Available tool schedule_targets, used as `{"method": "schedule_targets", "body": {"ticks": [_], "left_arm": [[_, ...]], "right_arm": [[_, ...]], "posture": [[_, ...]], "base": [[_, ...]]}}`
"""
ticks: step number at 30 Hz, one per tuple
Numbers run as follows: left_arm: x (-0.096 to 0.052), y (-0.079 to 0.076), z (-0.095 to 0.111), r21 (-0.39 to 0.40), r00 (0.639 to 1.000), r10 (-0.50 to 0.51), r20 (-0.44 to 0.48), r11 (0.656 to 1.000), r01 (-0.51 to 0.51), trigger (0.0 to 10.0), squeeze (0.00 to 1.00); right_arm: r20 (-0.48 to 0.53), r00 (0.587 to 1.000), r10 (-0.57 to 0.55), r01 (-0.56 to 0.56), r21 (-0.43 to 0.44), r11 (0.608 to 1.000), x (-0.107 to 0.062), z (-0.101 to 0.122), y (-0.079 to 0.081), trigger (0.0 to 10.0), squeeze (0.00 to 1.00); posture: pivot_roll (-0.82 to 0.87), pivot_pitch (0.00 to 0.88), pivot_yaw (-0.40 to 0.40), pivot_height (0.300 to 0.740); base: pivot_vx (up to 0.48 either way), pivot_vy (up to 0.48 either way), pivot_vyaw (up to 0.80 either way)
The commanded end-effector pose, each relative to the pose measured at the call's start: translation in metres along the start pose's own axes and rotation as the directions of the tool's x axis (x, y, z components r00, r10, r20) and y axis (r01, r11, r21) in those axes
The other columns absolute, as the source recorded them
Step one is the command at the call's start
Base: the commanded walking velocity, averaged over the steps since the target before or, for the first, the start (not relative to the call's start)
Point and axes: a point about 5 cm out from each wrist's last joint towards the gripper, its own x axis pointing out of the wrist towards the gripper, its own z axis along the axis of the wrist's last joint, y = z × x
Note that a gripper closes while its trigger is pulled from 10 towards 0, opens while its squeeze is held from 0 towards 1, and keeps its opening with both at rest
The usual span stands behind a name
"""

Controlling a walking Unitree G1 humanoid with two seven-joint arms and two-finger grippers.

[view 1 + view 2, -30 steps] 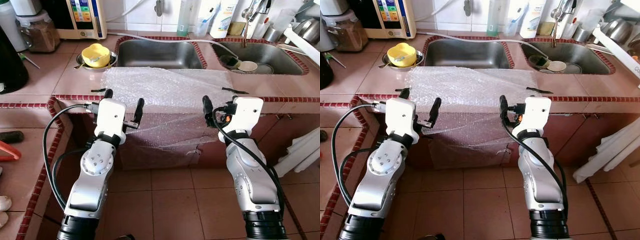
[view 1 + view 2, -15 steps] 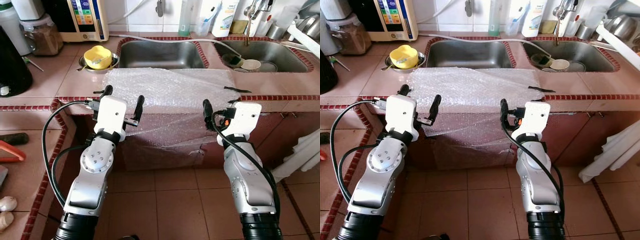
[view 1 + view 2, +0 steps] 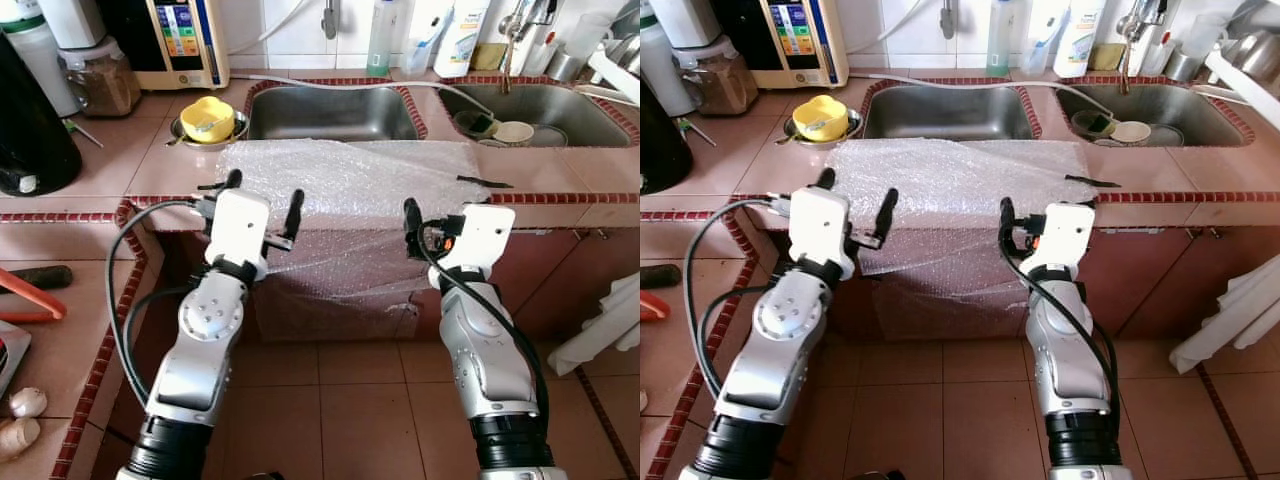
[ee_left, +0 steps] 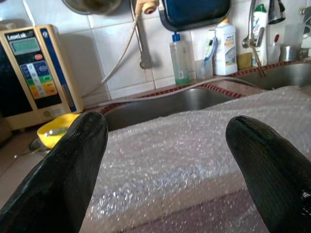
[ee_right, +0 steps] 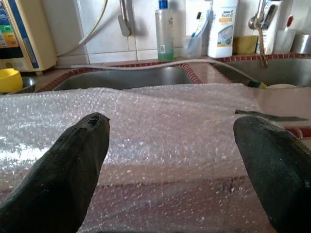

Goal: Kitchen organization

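A pink tiled counter (image 3: 130, 170) with a double sink (image 3: 330, 112) fills the upper half of the head view. A sheet of bubble wrap (image 3: 350, 180) lies at the centre, covering the counter in front of the sink at 12 o'clock and hanging over the front edge down the cabinet face.

Both arms are raised toward that edge. The left gripper (image 3: 262, 200), at about 10 o'clock from centre, has its fingers spread wide and holds nothing. The right gripper (image 5: 170, 160), at about 2 o'clock, is likewise spread and empty, just short of the wrap.

At 11 o'clock a yellow bowl (image 3: 207, 117) sits on the counter; bottles (image 3: 462, 35) stand behind the sink at 1 o'clock.

Risks, as judged: the wrap is thin, slippery and loose, so fingers closing on it may pinch only a fold or tear it. Pulling one side harder could drag the sheet off the counter.
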Motion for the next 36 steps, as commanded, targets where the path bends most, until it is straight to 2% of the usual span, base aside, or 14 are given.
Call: {"method": "schedule_targets", "body": {"ticks": [1,5,7,11,16,18,24,28,33,36], "left_arm": [[0.002,0.000,0.000,0.006,1.000,0.001,0.009,1.000,-0.001,10.0,0.00],[0.008,-0.008,-0.008,-0.028,0.999,-0.054,-0.006,0.998,0.053,10.0,0.00],[0.011,-0.013,-0.008,-0.030,0.997,-0.072,0.008,0.997,0.072,10.0,0.00],[0.017,-0.015,-0.007,-0.041,0.999,-0.049,0.013,0.998,0.049,10.0,0.00],[0.019,-0.007,-0.003,-0.020,0.999,0.014,0.035,1.000,-0.013,10.0,0.00],[0.015,0.005,-0.006,-0.018,0.998,0.068,0.010,0.998,-0.068,10.0,0.00],[0.007,0.015,-0.012,0.022,0.996,0.089,0.016,0.996,-0.089,10.0,0.00],[0.007,0.014,-0.010,0.027,0.995,0.096,0.035,0.995,-0.097,10.0,0.00],[0.010,0.003,-0.005,0.026,0.995,0.077,0.057,0.997,-0.078,10.0,0.00],[0.010,0.003,-0.006,0.022,0.996,0.073,0.054,0.997,-0.074,10.0,0.00]], "right_arm": [[0.013,1.000,-0.006,0.006,0.000,1.000,0.003,0.001,0.000,10.0,0.00],[0.016,1.000,-0.007,0.007,0.012,1.000,0.014,0.001,0.008,10.0,0.00],[0.025,1.000,0.008,-0.008,-0.013,1.000,0.015,0.002,0.010,10.0,0.00],[0.021,0.999,0.024,-0.023,-0.042,0.999,0.012,0.001,0.004,10.0,0.00],[0.040,0.999,0.015,-0.013,-0.066,0.998,0.009,0.003,-0.002,10.0,0.00],[0.084,0.996,0.019,-0.011,-0.094,0.995,0.010,0.014,-0.002,10.0,0.00],[0.130,0.991,0.043,-0.024,-0.145,0.989,0.013,0.025,-0.002,10.0,0.00],[0.121,0.991,0.049,-0.029,-0.159,0.987,0.013,0.025,-0.005,10.0,0.00],[0.111,0.991,0.070,-0.050,-0.172,0.984,0.013,0.024,-0.002,10.0,0.00],[0.110,0.991,0.073,-0.054,-0.172,0.984,0.012,0.024,0.000,10.0,0.00]], "posture": [[0.06,0.000,0.025,0.740],[0.02,0.000,0.030,0.740],[0.01,0.000,0.020,0.740],[0.01,0.000,-0.015,0.740],[0.00,0.000,-0.011,0.740],[-0.01,0.000,-0.002,0.740],[-0.02,0.000,-0.013,0.740],[-0.02,0.000,-0.026,0.740],[-0.03,0.019,-0.033,0.740],[-0.04,0.038,-0.027,0.740]], "base": [[0.000,0.000,0.00],[0.000,0.000,0.00],[0.000,0.000,0.00],[0.000,0.000,0.00],[0.000,0.000,0.00],[0.000,0.000,0.00],[0.000,0.000,0.00],[0.000,0.000,0.00],[0.000,0.000,0.00],[0.000,0.000,0.00]]}}
